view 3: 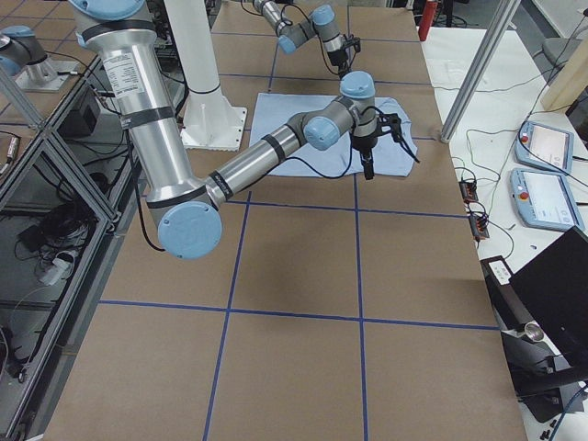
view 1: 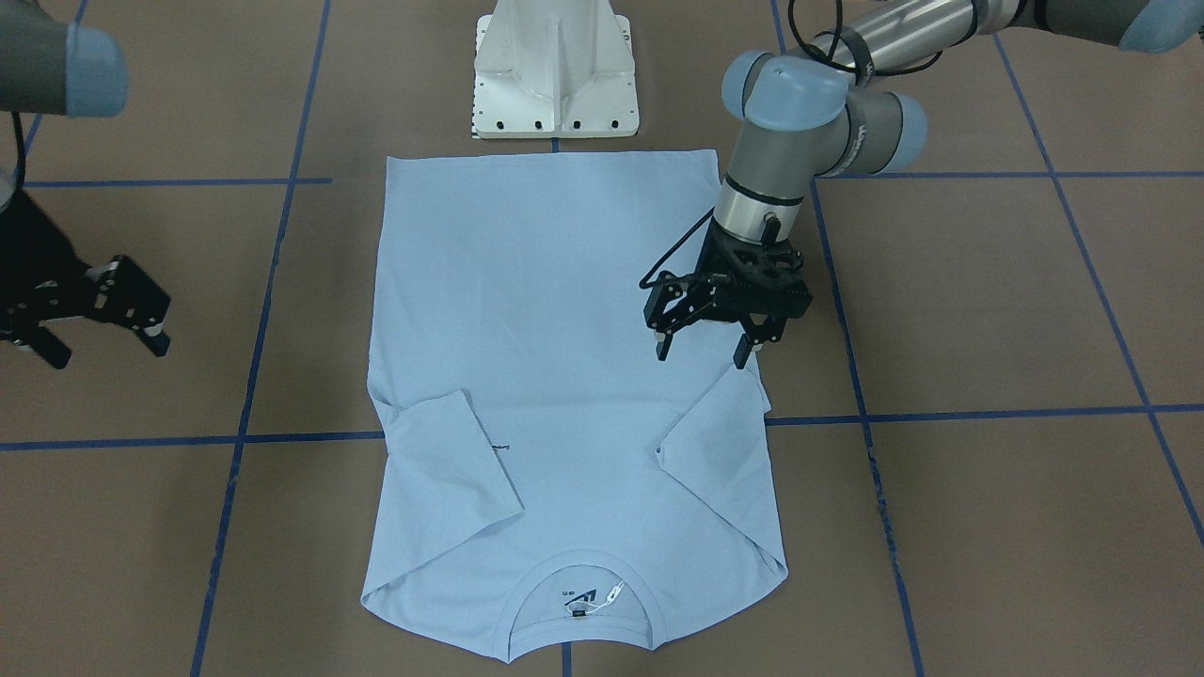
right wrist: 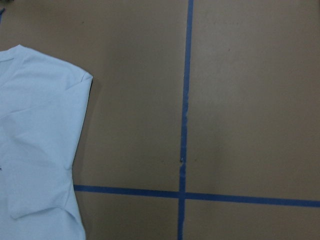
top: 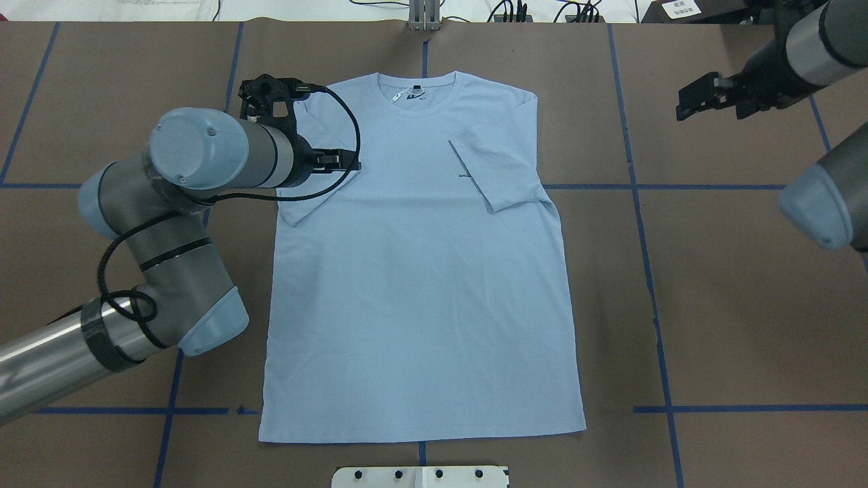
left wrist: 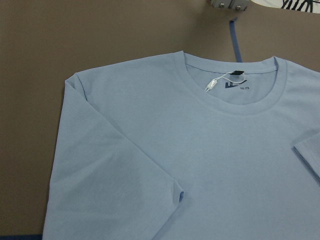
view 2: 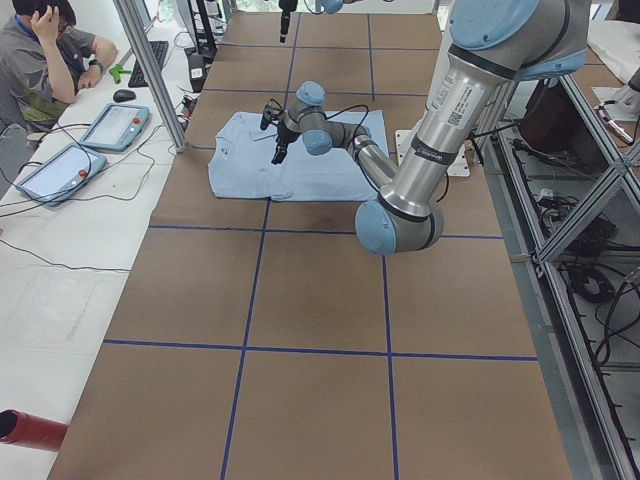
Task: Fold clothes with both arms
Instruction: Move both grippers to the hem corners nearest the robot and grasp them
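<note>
T-shirt flat, both sleeves folded inward. Left gripper over one folded sleeve's edge, fingers apart, empty. Right gripper well off T-shirt's opposite side, fingers apart.

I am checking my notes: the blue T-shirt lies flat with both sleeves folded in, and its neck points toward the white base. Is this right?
Not quite: the T-shirt has its neck pointing away from the white base; its hem lies by the base. The exterior front-facing view shows it.
</note>
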{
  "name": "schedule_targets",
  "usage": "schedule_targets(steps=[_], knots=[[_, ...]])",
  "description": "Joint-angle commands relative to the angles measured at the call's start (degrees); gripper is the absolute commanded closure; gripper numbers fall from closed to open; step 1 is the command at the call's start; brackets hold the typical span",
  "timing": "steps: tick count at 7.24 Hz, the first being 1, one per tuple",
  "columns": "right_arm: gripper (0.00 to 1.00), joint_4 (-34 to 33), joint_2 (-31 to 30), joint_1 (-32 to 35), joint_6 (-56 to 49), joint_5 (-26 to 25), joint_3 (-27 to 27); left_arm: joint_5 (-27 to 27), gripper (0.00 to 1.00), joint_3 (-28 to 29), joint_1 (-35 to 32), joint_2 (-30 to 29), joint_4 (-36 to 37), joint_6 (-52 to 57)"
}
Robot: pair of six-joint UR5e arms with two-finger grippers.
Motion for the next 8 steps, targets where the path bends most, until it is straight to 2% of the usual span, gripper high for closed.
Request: schedule_targets(steps=[1, 2, 3, 4, 5, 6, 8], knots=[[0.0, 2.18, -4.09, -16.37, 21.43, -14.66, 9.26, -0.3, 0.0, -9.27, 3.84, 4.65, 2.29, -0.79], [0.0, 7.77, -8.98, -26.02, 32.31, -23.61, 11.98, 0.14, 0.0, -13.13, 5.79, 8.06, 2.11, -6.02], [0.03, 11.13, -14.59, -34.56, 39.99, -30.49, 15.57, 1.45, 0.0, -17.17, 9.9, 12.36, 1.94, -9.98], [0.03, 11.16, -18.3, -41.69, 49.03, -35.78, 19.18, 4.68, 0.0, -21.04, 14.29, 16.66, 1.85, -13.5], [0.03, 11.08, -20.43, -48.9, 54.25, -44.71, 20.43, 8.63, 0.0, -23.95, 19.81, 20.71, 1.76, -19.37], [0.02, 11.08, -20.63, -51.84, 55.17, -47.14, 21.05, 11.89, 0.01, -25.71, 24.92, 23.88, 1.76, -25.69], [0.02, 10.29, -20.54, -53.54, 55.18, -47.34, 21.59, 17.7, 0.29, -24.6, 33.1, 26.46, 2.37, -35.3]])
